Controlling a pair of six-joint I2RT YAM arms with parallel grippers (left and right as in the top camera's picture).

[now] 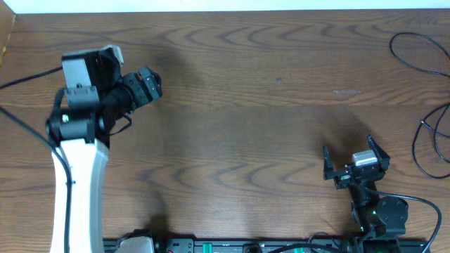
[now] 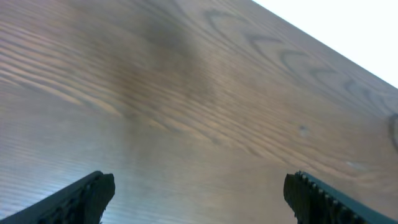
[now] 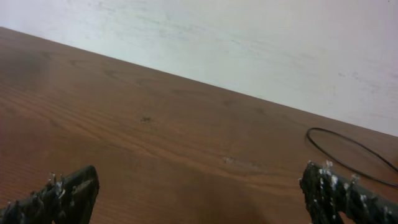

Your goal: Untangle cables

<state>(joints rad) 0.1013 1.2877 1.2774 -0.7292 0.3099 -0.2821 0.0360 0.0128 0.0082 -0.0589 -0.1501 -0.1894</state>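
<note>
Thin black cable (image 1: 411, 63) lies in loose loops at the table's far right edge, with another curve (image 1: 413, 151) lower down. The right wrist view catches one black loop (image 3: 348, 147) ahead and to the right of the fingers. No white cable shows in any view. My right gripper (image 1: 347, 146) stands open near the front right, left of the cable, with nothing between its fingers (image 3: 74, 190). My left gripper (image 1: 150, 83) hovers at the far left, pointing right, far from the cable. Its fingers (image 2: 93, 193) stand wide apart over bare wood.
The wooden table (image 1: 239, 119) spans the whole view. The left arm's white link (image 1: 77, 190) and thick black arm wires (image 1: 28, 76) occupy the left side. A rail with hardware (image 1: 232, 246) runs along the front edge. A pale wall (image 3: 249, 43) lies beyond the far edge.
</note>
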